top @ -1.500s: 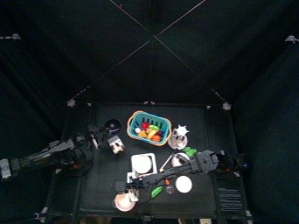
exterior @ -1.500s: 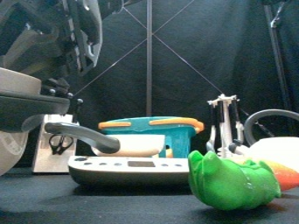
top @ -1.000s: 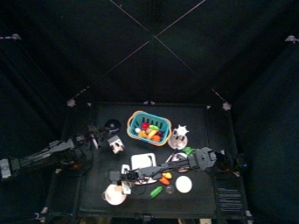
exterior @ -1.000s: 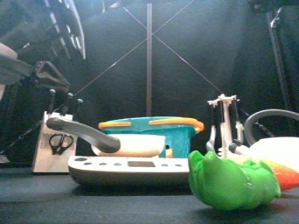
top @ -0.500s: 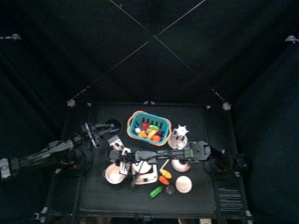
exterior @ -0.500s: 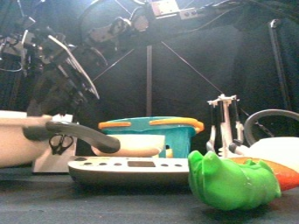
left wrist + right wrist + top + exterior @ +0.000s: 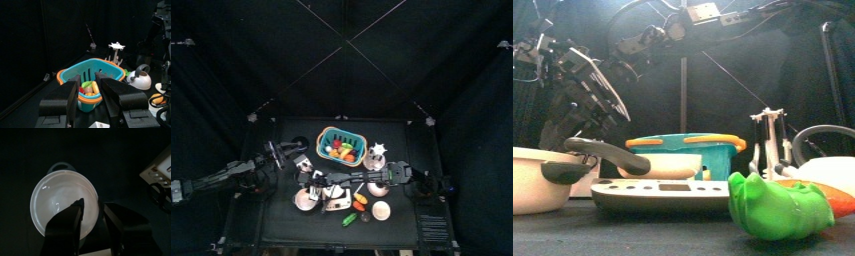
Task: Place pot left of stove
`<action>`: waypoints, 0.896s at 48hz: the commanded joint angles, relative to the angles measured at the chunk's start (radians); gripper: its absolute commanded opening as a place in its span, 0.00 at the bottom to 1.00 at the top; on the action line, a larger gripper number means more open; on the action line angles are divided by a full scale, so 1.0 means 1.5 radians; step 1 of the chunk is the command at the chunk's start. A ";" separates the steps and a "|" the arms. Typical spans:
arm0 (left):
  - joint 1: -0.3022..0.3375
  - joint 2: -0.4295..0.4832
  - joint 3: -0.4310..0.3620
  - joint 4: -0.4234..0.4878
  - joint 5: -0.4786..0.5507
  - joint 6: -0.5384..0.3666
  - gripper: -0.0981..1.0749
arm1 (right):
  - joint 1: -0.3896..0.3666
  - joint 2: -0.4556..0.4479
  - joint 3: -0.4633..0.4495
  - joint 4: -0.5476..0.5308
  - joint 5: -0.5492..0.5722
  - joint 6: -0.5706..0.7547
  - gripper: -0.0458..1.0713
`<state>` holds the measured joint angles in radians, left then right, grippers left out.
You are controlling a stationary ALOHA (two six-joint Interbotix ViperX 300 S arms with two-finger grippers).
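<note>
The white pot (image 7: 305,199) sits low at the table's front left, left of and a little in front of the white stove (image 7: 334,184). In the front view the pot (image 7: 537,182) rests at the far left beside the stove (image 7: 660,194). My right gripper (image 7: 317,189) reaches across from the right. In the right wrist view its jaws (image 7: 92,204) straddle the rim of the pot (image 7: 60,198), one inside and one outside, with the stove (image 7: 159,170) off to one side. My left gripper (image 7: 294,149) rests open and empty behind the pot, facing the basket (image 7: 89,82).
A teal basket (image 7: 341,146) of play food stands behind the stove. A white rack (image 7: 378,150) and a white kettle (image 7: 140,77) are to its right. A green toy (image 7: 780,205) and other small items lie at the front right.
My right gripper carried the pot from nearer the front edge back to the table left of the stove. In the last half second it sank a little lower. The left arm rose a little.
</note>
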<state>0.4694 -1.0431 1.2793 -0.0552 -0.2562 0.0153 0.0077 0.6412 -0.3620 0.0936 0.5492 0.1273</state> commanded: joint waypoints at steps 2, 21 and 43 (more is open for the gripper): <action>-0.001 0.002 -0.009 0.001 -0.001 0.000 0.71 | -0.001 -0.052 -0.009 -0.006 -0.005 -0.002 0.80; -0.008 0.002 -0.012 0.009 -0.001 0.000 0.71 | 0.001 -0.120 0.010 -0.028 0.009 -0.002 0.81; -0.118 0.002 -0.021 0.055 0.001 0.000 0.71 | -0.004 -0.312 0.274 0.040 -0.090 0.001 0.81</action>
<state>0.3206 -1.0431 1.2778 0.0107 -0.2516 0.0153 0.0092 0.2884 -0.0337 0.1227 0.4755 0.1273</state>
